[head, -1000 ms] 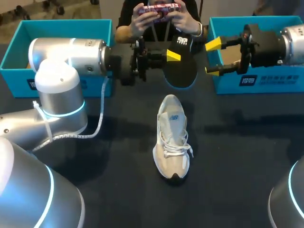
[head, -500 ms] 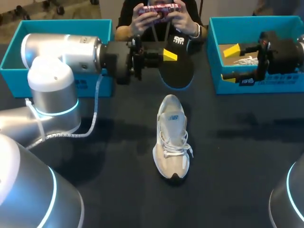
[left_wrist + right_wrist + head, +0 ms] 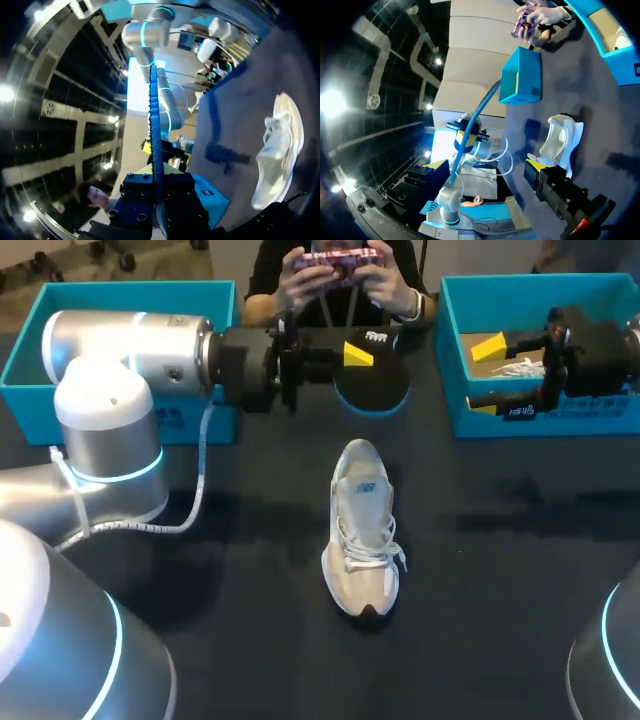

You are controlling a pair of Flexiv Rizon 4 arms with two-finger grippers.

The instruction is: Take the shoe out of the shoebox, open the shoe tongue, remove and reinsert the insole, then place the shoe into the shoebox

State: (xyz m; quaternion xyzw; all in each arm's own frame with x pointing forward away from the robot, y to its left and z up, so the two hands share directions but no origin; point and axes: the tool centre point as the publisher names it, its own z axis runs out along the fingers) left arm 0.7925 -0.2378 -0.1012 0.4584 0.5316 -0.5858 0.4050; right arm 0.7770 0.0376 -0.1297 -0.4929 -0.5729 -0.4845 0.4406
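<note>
A beige lace-up shoe (image 3: 362, 540) lies on the dark table, toe toward the front edge. Beyond its heel my left gripper (image 3: 357, 356) is shut on the rim of a black insole (image 3: 373, 385) with a blue edge, held in the air. In the left wrist view the insole (image 3: 154, 120) stands edge-on between the fingers of that gripper (image 3: 156, 175), with the shoe (image 3: 277, 150) off to one side. My right gripper (image 3: 484, 377) is open over the right shoebox (image 3: 560, 410), holding nothing. The right wrist view shows its gripper (image 3: 485, 167) open, and ahead of it the insole (image 3: 470, 130) and the shoe (image 3: 560, 140).
A second blue box (image 3: 40, 350) stands at the back left, partly behind my left arm. White laces or paper (image 3: 520, 368) lie inside the right shoebox. Dark tabletop (image 3: 500, 570) surrounds the shoe on all sides.
My right gripper has drawn back to the right, from beside the insole to over the right shoebox. My left gripper has turned the insole, which now looks flatter and shorter.
</note>
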